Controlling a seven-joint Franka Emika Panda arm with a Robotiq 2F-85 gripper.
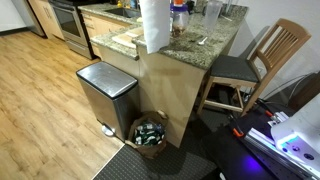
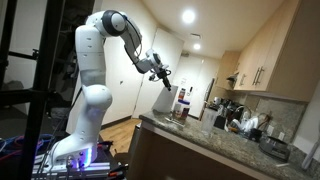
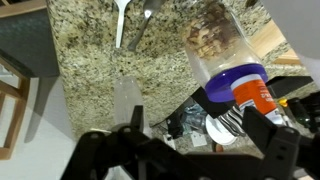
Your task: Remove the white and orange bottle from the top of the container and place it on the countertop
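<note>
**Speckled worktop (image 3: 85, 70): white and orange bottle (image 3: 258, 98) sitting on the container (image 3: 210, 40)**

Granite is filling most of the wrist view, with two pieces of cutlery (image 3: 122, 25) lying side by side near its far edge. The container, a clear jar, is standing upright on the worktop. The bottle is resting on top of it, showing its orange band and a blue-purple part beside that band.

In an exterior view the stack is standing just beside the tall paper towel roll (image 1: 153, 25), with glass tumblers (image 1: 210, 12) close on its other side. A steel bin (image 1: 105, 90) is sitting on the wooden floor below the worktop's edge, and a wooden chair (image 1: 270, 50) is standing at the far side.

The robot arm (image 2: 100, 60) is reaching over the worktop, its jaws hanging above the roll and the stack, apart from both. In the wrist view the two dark fingers (image 3: 135, 125) are showing spread wide and pinching nothing (the bottle is appearing nearer one finger than the other).
</note>
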